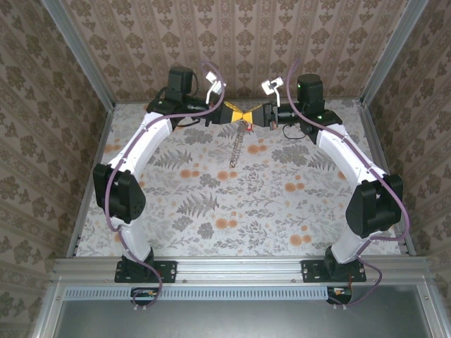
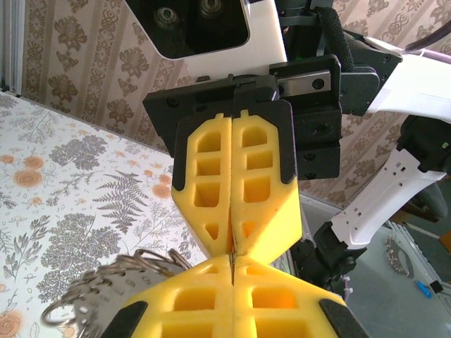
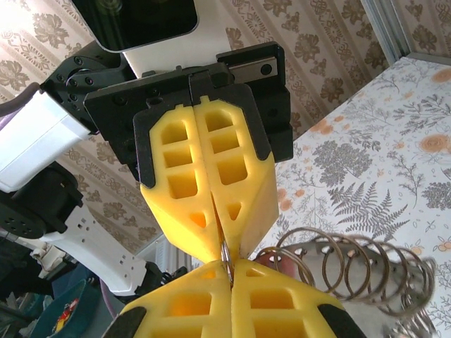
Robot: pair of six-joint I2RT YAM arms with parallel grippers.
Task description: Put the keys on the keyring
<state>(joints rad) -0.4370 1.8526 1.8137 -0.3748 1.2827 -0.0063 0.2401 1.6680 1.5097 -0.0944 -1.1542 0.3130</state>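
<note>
far centre, off the table | right gripper (image 3: pixel 229 271) clamped on keyring (image 1: pixel 239 144) wire, chain dangling | left gripper (image 2: pixel 232 264) closed tip-to-tip against it, hold unclear | red key too small to tell | threading looks unfinished

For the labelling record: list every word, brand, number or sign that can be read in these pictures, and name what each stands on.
No text can be read.
Left pincer and right pincer: plain yellow and black, no marking.
Teal object behind the arms: a coloured print, too blurred to read.
Flowered cloth and wallpaper: patterns, no lettering.
</note>
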